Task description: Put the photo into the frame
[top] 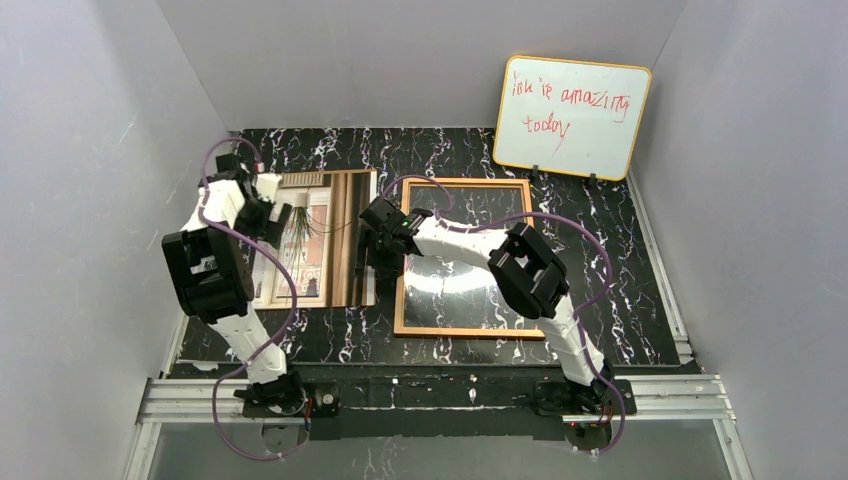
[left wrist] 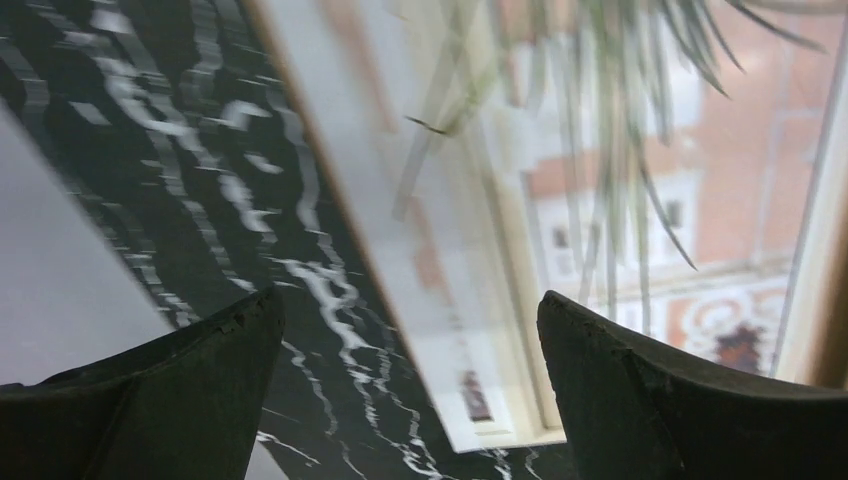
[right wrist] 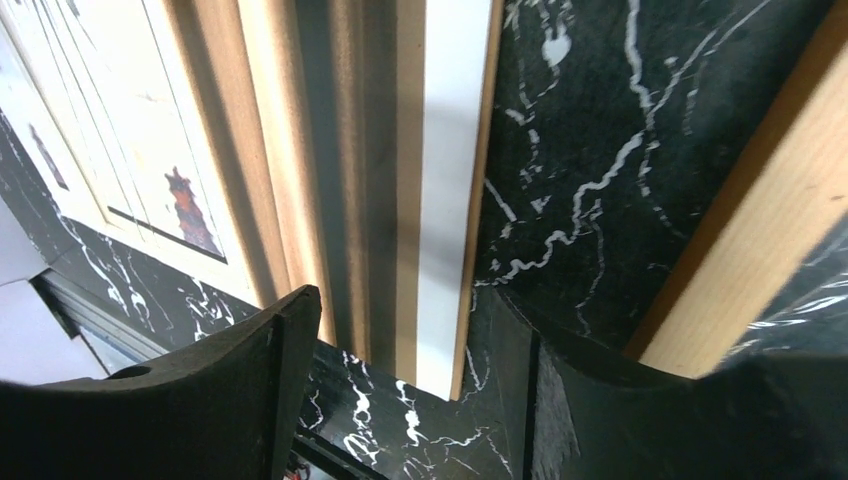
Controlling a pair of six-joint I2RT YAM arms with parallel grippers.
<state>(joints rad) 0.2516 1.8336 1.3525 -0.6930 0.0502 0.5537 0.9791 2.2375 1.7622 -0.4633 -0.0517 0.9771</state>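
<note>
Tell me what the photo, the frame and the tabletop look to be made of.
The photo: printed paper or thin card, probably glossy, judging by its flat lie and white edge. The frame: orange-brown wood with matte rails; its pane looks like glass, since it throws bright glare. The tabletop: black marble look with white veins, possibly only a printed sheet.

- A table [top: 625, 300] with a black surface veined in white is seen under everything; the same marbling is shown in both wrist views;
- A whiteboard [top: 573, 117] with a yellow edge is stood upright at the far right corner of the table, against the back wall; two lines of red handwriting are carried on it;
- Plain grey walls [top: 80, 150] are set around three sides;
- A metal rail [top: 700, 395] is fixed along the near edge.
</note>
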